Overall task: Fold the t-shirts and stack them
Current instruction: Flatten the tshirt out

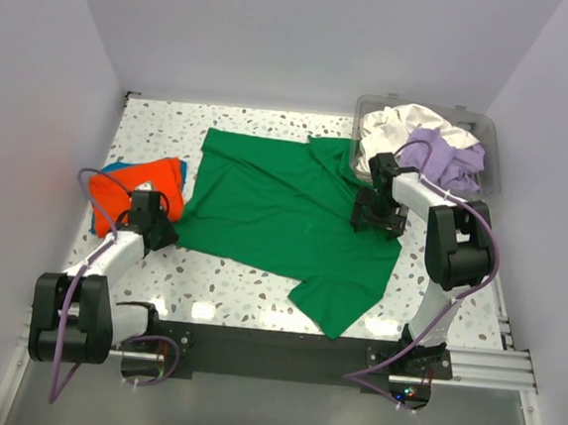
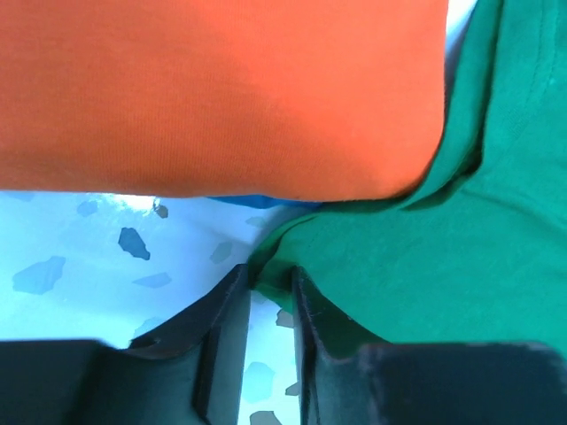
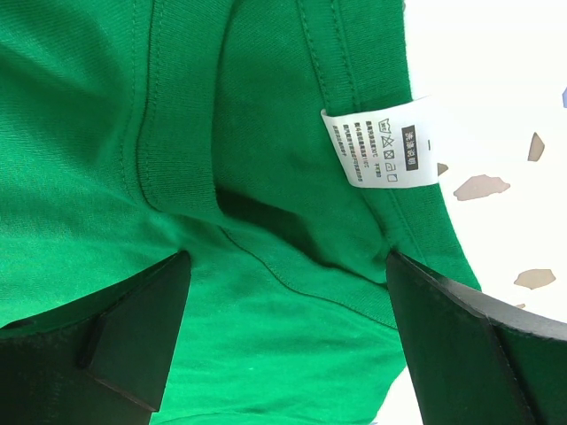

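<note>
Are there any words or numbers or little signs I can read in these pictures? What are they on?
White care label sewn into the green t-shirt: some rows of tiny print and a row of little washing signs, all too small to read.
Everywhere else in the three views: no words, numbers or brand names show.

My right gripper (image 3: 285,266) hangs with black fingers spread wide over the bright green cloth t-shirt (image 3: 221,301). A white printed care label (image 3: 381,146) sits at its seam, beside the white speckled tabletop (image 3: 496,97).
</note>
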